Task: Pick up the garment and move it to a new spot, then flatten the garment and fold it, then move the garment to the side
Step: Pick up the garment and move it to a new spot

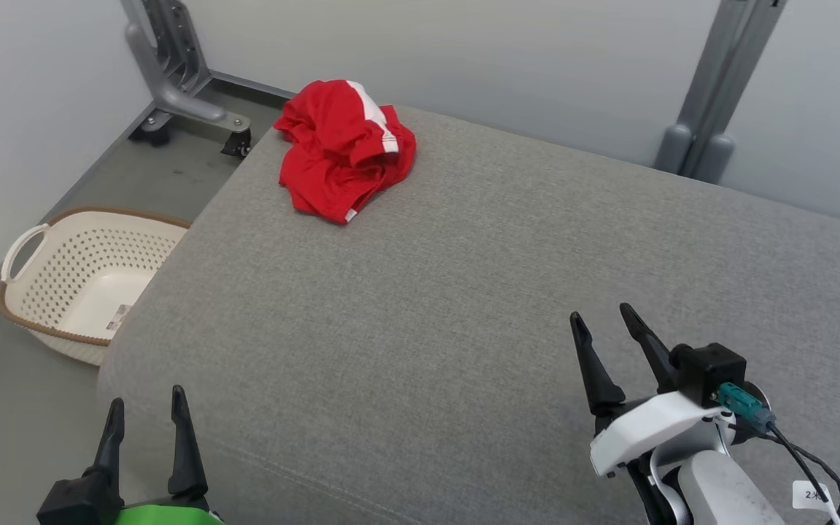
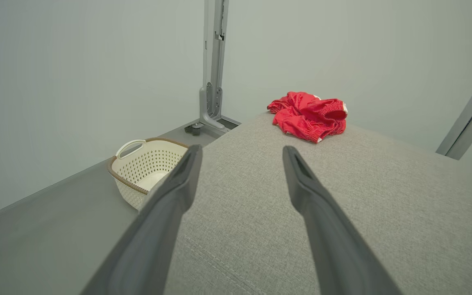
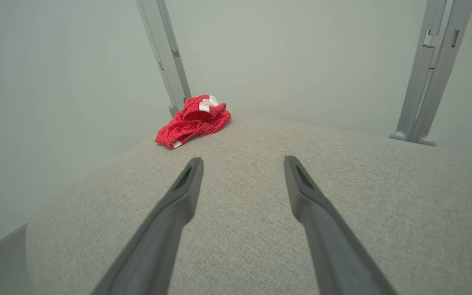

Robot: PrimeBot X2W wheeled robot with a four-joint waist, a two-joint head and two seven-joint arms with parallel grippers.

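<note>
A crumpled red garment (image 1: 343, 149) with white trim lies at the far left corner of the grey cushioned surface (image 1: 478, 292). It also appears far ahead as the garment (image 2: 309, 116) in the left wrist view and the garment (image 3: 195, 120) in the right wrist view. My left gripper (image 1: 146, 408) hovers open at the near left edge, nothing between its fingers. My right gripper (image 1: 602, 324) stands open over the near right part, also holding nothing. Both are far from the garment.
A cream perforated laundry basket (image 1: 77, 277) sits on the floor left of the cushion, also seen as the basket (image 2: 146, 168). A grey metal stand on wheels (image 1: 179, 87) stands behind the far left corner. Another grey post (image 1: 712, 109) rises at the back right. Pale walls close in behind.
</note>
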